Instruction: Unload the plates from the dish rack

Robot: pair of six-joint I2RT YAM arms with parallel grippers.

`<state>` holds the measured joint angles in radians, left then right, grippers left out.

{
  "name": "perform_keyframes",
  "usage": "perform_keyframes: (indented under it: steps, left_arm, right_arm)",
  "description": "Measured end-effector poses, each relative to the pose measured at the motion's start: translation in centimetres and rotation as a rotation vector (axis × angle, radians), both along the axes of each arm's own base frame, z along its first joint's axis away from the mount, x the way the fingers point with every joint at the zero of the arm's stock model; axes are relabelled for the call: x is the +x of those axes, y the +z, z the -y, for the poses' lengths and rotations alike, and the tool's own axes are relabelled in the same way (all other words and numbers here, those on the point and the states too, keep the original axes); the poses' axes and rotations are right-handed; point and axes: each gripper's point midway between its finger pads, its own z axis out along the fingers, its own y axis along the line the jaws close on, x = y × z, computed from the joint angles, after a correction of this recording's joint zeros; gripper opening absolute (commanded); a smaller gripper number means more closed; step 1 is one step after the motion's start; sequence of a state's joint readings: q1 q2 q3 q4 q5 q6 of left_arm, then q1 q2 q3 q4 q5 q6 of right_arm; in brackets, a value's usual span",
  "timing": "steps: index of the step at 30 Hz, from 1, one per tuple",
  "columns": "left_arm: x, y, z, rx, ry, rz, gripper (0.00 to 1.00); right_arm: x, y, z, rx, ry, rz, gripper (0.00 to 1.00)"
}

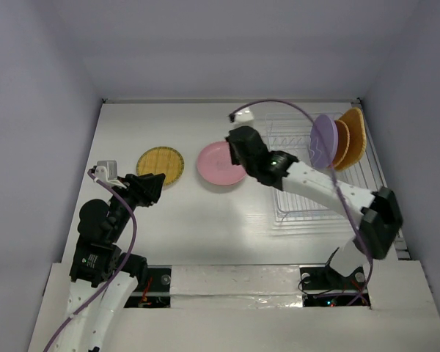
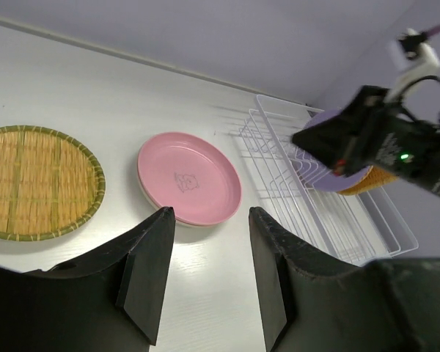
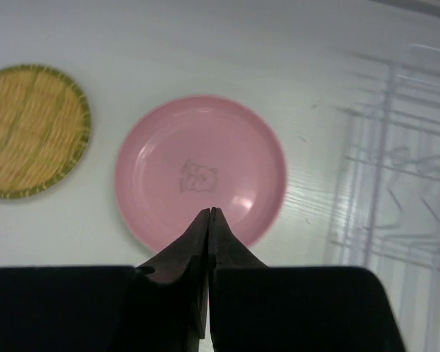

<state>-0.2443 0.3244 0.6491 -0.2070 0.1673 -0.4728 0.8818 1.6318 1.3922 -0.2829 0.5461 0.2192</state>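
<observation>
A pink plate (image 1: 218, 166) (image 2: 191, 176) (image 3: 198, 158) lies flat on the table, and a yellow woven plate (image 1: 161, 166) (image 2: 29, 182) (image 3: 26, 132) lies to its left. In the white wire dish rack (image 1: 301, 205) (image 2: 330, 216) (image 3: 396, 183), a purple plate (image 1: 323, 141) and two orange plates (image 1: 354, 136) stand upright at the far end. My right gripper (image 1: 235, 147) (image 3: 210, 213) hangs well above the back-right edge of the pink plate, shut with nothing between its fingers. My left gripper (image 1: 158, 185) (image 2: 209, 213) is open and empty, near the yellow plate and facing the pink one.
The rack's near slots hold nothing. A purple cable (image 1: 301, 110) arcs over the rack from the right wrist. Grey walls enclose the table on three sides.
</observation>
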Motion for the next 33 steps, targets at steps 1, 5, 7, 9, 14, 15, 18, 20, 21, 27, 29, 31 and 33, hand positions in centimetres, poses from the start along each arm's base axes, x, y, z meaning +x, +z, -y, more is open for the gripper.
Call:
perform_keyframes:
  steps: [1, 5, 7, 9, 14, 15, 18, 20, 21, 27, 29, 31, 33]
  left_arm:
    - [0.0, 0.0, 0.0, 0.0, 0.0, 0.0, 0.42]
    - [0.0, 0.0, 0.0, 0.0, -0.001, 0.0, 0.42]
    - [0.0, 0.0, 0.0, 0.0, -0.001, 0.0, 0.42]
    - [0.0, 0.0, 0.0, 0.0, -0.002, 0.0, 0.42]
    - [0.0, 0.0, 0.1, 0.0, -0.006, 0.0, 0.42]
    - [0.0, 0.0, 0.1, 0.0, -0.006, 0.0, 0.42]
    - [-0.1, 0.0, 0.1, 0.0, -0.009, 0.0, 0.4]
    - [-0.1, 0.0, 0.1, 0.0, -0.009, 0.0, 0.39]
    - [-0.1, 0.0, 0.1, 0.0, -0.009, 0.0, 0.39]
    - [-0.1, 0.0, 0.2, 0.0, -0.01, 0.001, 0.38]
    - [-0.1, 0.0, 0.2, 0.0, -0.01, 0.001, 0.38]
    - [-0.1, 0.0, 0.2, -0.001, -0.01, 0.002, 0.38]
    - [-0.1, 0.0, 0.1, -0.001, -0.01, 0.002, 0.38]
  right_arm:
    - [0.2, 1.0, 2.1, 0.044, -0.044, 0.013, 0.0]
    - [1.1, 1.7, 14.4, 0.151, -0.303, 0.038, 0.0]
    - [0.8, 1.2, 21.1, 0.175, -0.466, 0.049, 0.01]
    - [-0.1, 1.3, 25.9, 0.191, -0.591, 0.063, 0.21]
    - [-0.8, 1.9, 29.8, 0.185, -0.707, 0.08, 0.64]
    - [-0.6, 1.4, 30.1, 0.172, -0.72, 0.067, 0.64]
    - [0.7, -0.4, 30.8, 0.132, -0.754, 0.012, 0.62]
    - [1.9, -1.6, 31.6, 0.1, -0.79, -0.027, 0.61]
    - [2.4, -2.0, 32.0, 0.086, -0.807, -0.04, 0.6]
    - [4.2, -3.2, 34.2, 0.031, -0.883, -0.077, 0.56]
    - [4.9, -3.0, 34.7, 0.021, -0.9, -0.072, 0.51]
    - [5.3, -3.2, 34.9, 0.006, -0.91, -0.074, 0.42]
    - [5.6, -3.6, 35.2, -0.014, -0.919, -0.084, 0.32]
